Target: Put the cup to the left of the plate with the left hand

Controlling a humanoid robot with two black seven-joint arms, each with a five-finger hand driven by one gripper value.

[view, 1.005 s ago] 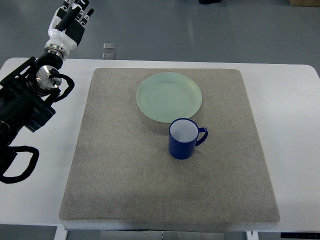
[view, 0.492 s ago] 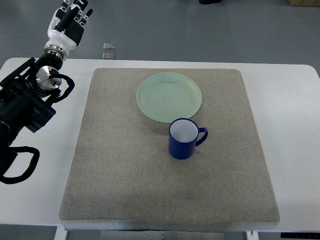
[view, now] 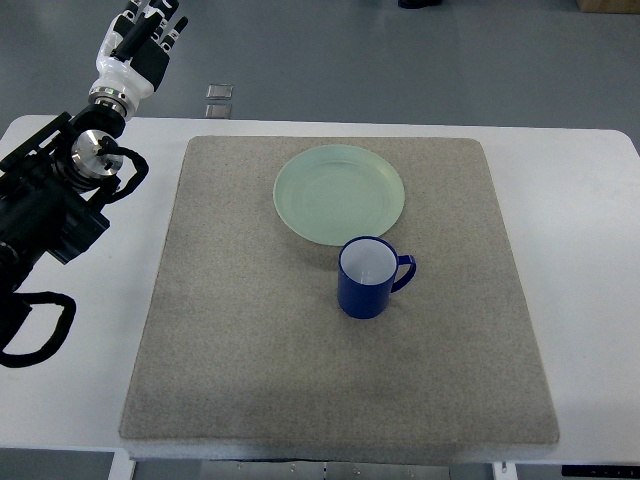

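A blue cup point(view: 370, 277) with a white inside stands upright on the grey mat point(view: 240, 330), its handle pointing right. It sits just in front of the pale green plate point(view: 339, 193), close to the plate's near rim. My left hand point(view: 143, 38) is raised at the top left, beyond the table's far edge and far from the cup. Its fingers are relaxed and hold nothing. The left arm point(view: 55, 200) runs along the table's left side. The right arm is out of view.
The mat lies on a white table point(view: 590, 260). Black cables point(view: 35, 325) loop beside the left arm. Two small grey squares point(view: 217, 99) lie on the floor beyond the table.
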